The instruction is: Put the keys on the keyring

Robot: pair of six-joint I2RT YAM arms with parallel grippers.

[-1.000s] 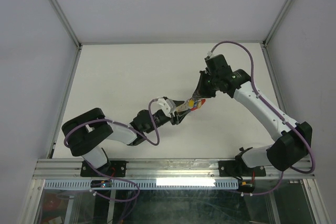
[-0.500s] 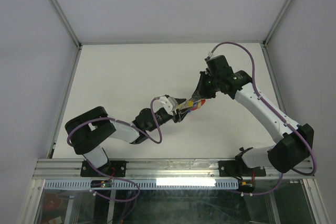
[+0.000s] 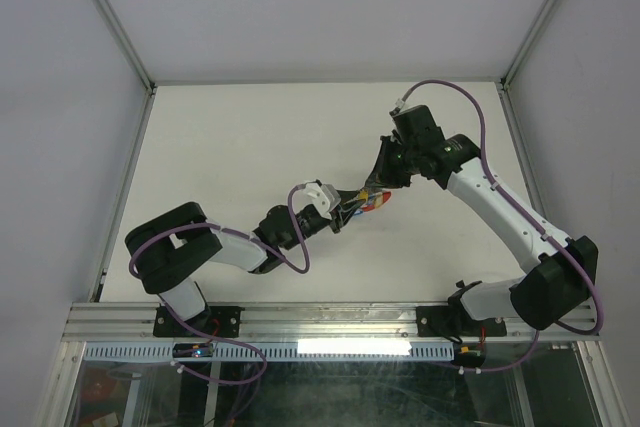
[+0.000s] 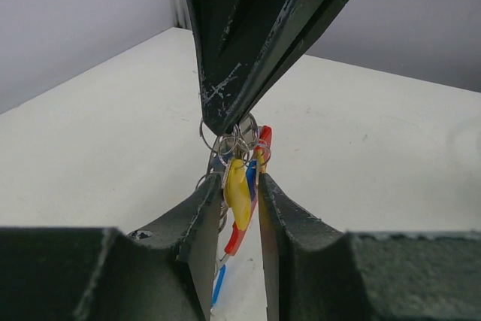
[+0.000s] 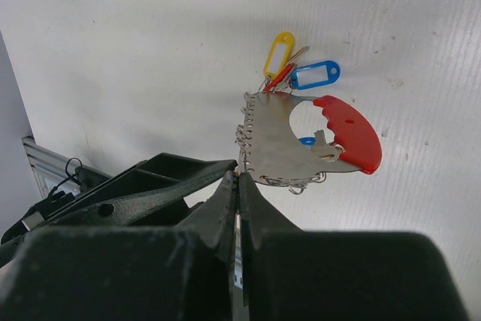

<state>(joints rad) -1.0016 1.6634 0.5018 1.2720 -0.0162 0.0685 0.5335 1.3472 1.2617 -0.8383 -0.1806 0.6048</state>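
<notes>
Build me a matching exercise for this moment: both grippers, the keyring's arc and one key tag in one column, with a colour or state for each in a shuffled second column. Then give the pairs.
Column A
1. right gripper
2. left gripper
3. curved arc of the keyring
4. topmost tag of the keys in the right wrist view

Column B
a. yellow
b. shut on the edge of the keyring's grey part
c. red
d. part open at the hanging keys

Pairs: 1-b, 2-d, 3-c, 4-a
</notes>
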